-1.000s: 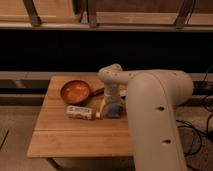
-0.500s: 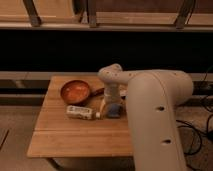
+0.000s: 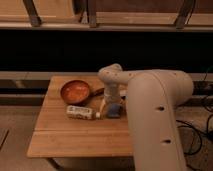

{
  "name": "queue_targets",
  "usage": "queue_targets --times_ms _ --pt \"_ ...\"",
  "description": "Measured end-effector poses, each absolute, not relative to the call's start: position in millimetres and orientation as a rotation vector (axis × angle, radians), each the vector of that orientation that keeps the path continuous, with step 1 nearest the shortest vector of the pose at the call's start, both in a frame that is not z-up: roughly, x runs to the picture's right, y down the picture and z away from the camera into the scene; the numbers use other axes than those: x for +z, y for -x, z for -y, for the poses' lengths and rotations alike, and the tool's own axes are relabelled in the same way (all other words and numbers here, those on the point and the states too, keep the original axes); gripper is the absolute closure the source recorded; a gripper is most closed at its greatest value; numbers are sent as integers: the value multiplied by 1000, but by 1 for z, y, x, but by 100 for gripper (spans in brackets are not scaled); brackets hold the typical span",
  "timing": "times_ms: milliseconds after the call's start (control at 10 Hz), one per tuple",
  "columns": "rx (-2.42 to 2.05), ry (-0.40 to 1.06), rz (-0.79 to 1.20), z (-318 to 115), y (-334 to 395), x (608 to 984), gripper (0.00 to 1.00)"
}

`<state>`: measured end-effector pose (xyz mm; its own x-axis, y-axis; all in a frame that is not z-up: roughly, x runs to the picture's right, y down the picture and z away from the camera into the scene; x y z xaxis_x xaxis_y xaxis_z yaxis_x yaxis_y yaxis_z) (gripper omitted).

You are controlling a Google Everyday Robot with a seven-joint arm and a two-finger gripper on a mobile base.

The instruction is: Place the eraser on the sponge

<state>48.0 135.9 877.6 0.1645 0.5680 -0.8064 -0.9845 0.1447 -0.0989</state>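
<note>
The blue-grey sponge (image 3: 115,112) lies flat on the wooden table (image 3: 70,136), right of centre. My gripper (image 3: 112,102) points down just over the sponge's left part, at the end of the large white arm (image 3: 150,110) that comes in from the right. The arm and gripper cover much of the sponge. The eraser is hidden from this view.
An orange pan (image 3: 75,91) with a reddish handle (image 3: 97,92) sits at the back of the table. A white-labelled bottle (image 3: 80,112) lies on its side left of the gripper. A pale cup (image 3: 104,107) stands close by the gripper. Dark shelving runs behind.
</note>
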Motion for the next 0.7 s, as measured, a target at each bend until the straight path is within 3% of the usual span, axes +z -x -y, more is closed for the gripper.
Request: queue_targets --times_ms 700 --pt "1228 726 -664 -120 -37 882 20"
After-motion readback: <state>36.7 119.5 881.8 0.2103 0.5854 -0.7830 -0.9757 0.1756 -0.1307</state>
